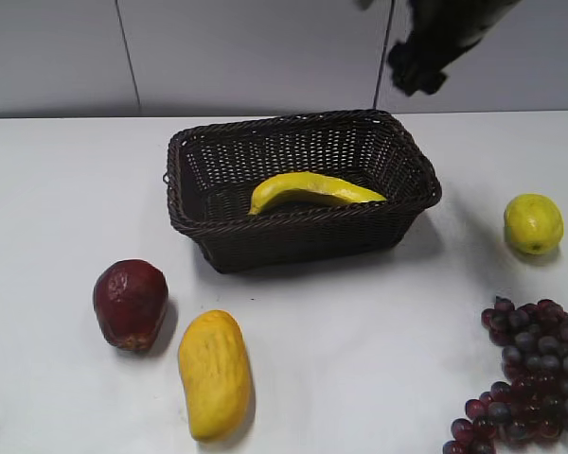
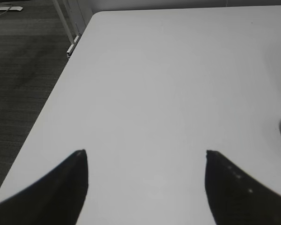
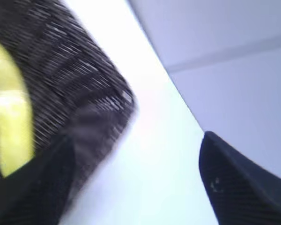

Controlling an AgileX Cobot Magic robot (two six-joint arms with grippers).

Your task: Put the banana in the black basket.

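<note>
Now the banana (image 1: 314,192) lies inside the black basket (image 1: 218,161), flat on the bottom, so I think the job is as good as done. Its long side runs across the basket, from one short wall toward the other, with a gentle bend upward in the middle.

My right gripper (image 3: 136,187) is the nearer one. Its jaws are spread apart with nothing between them. The banana (image 3: 9,108) sits below them and off to one side, and the corner of the basket (image 3: 98,89) is right under them. That picture is blurry, so I cannot tell how high I am above the rim.

My left gripper (image 2: 146,161) is far from the basket. Its jaws are wide apart too, and hold nothing. Below them is only bare white desk (image 2: 168,84), with a sliver of something dark red at the edge.

The outside camera shows what my wrist cameras miss: the whole basket with the banana in it, a dark red fruit (image 1: 130,304), a mango (image 1: 214,373), a lemon (image 1: 533,223) and grapes (image 1: 530,374) on the desk (image 1: 66,189). Of my right arm (image 1: 440,43) it shows just a dark piece, up high behind the basket.
</note>
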